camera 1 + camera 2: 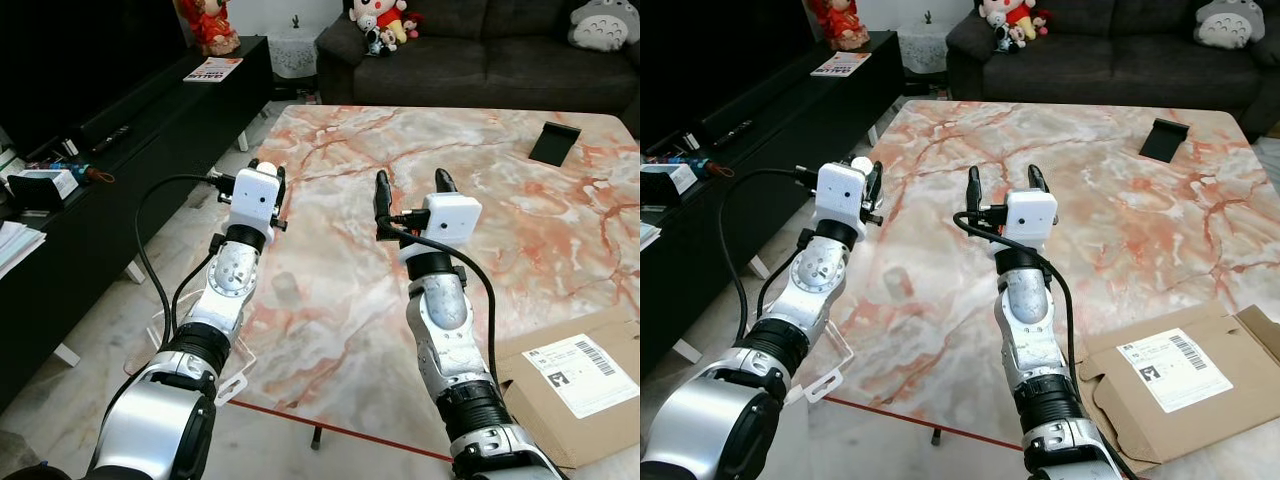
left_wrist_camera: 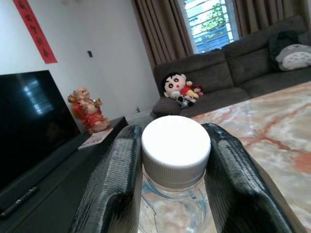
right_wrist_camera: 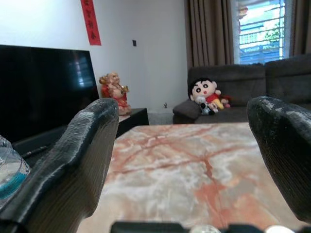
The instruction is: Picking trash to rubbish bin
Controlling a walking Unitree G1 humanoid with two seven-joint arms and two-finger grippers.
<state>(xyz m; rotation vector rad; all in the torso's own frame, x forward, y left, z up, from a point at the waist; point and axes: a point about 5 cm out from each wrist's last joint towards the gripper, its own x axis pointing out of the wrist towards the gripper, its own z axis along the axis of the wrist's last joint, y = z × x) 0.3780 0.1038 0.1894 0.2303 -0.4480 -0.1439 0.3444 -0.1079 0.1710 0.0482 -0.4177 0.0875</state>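
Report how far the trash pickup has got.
Done: the left gripper is shut on the clear bottle, fingers clamped either side of its white cap, held near the marble table's left edge.
In hand: that bottle alone; the right gripper hangs open above the table with nothing in it.
Left: carrying the bottle to a rubbish bin. The flattened cardboard box lies at the table's corner.

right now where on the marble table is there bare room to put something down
Most of the marble table is bare: the wide stretch between the right claw and the black stand near the far right corner, and the near strip between the two arms. The near right corner is crowded by the cardboard box. The left claw grips a bottle at the left edge.
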